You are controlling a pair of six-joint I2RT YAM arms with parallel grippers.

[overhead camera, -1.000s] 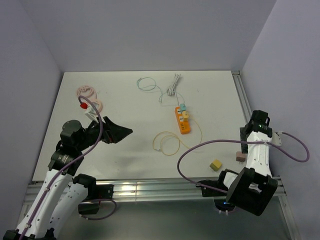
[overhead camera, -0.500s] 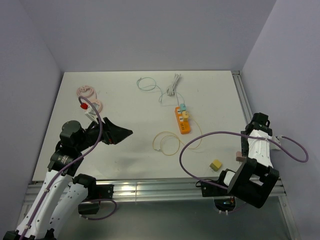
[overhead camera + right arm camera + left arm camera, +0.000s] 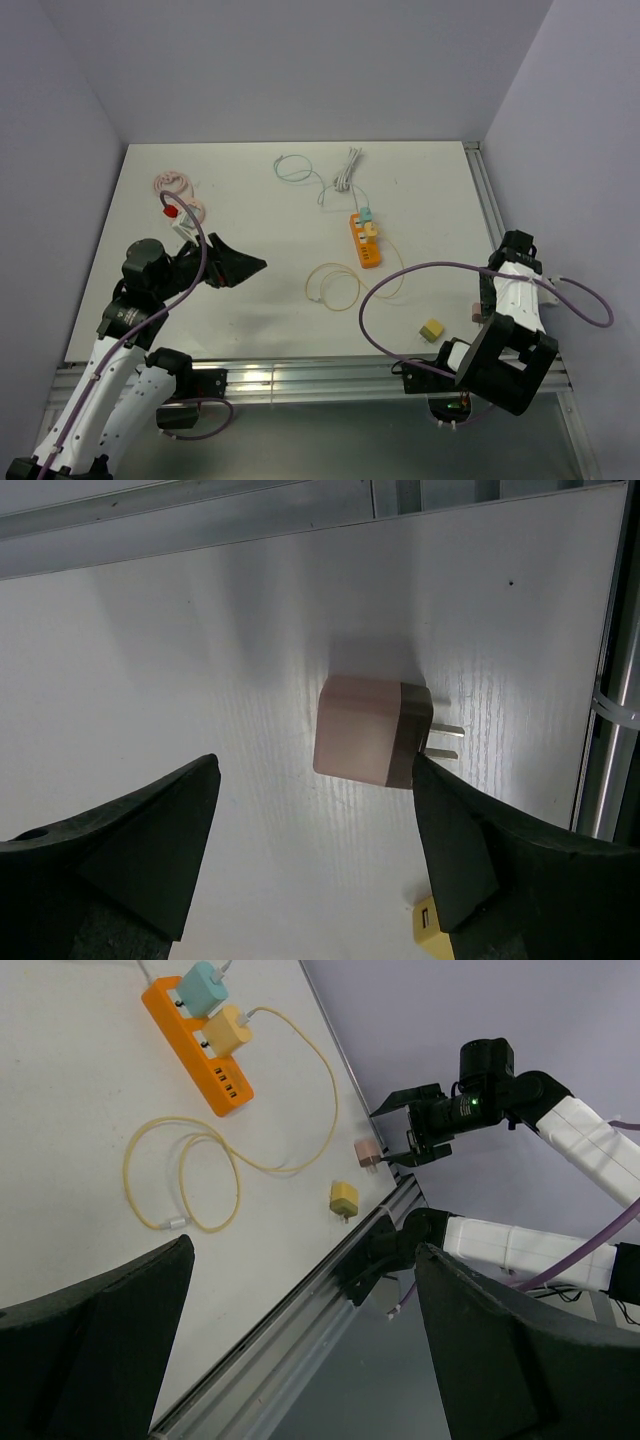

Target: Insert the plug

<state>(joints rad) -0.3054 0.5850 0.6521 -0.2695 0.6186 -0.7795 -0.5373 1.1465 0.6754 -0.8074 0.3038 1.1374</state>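
Note:
A pink plug (image 3: pixel 372 731) lies flat on the white table, prongs pointing right; it also shows near the right edge in the top view (image 3: pixel 478 313) and in the left wrist view (image 3: pixel 367 1152). My right gripper (image 3: pixel 315 772) is open and hovers just above it, empty. The plug lies just beyond my fingertips, towards the right one. The orange power strip (image 3: pixel 365 240) lies mid-table with a teal plug (image 3: pixel 204 984) and a yellow plug (image 3: pixel 229 1029) in it. My left gripper (image 3: pixel 245 266) is open and empty, held above the table's left side.
A loose yellow plug (image 3: pixel 431 329) lies near the front edge, left of the pink one. A yellow cable loop (image 3: pixel 333 287) lies in front of the strip. Pale cables (image 3: pixel 294 170) lie at the back middle, a pink coil at the back left. A metal rail (image 3: pixel 300 377) runs along the front edge.
My right arm has shifted slightly toward the front edge and settled over the pink plug. My left arm has not moved.

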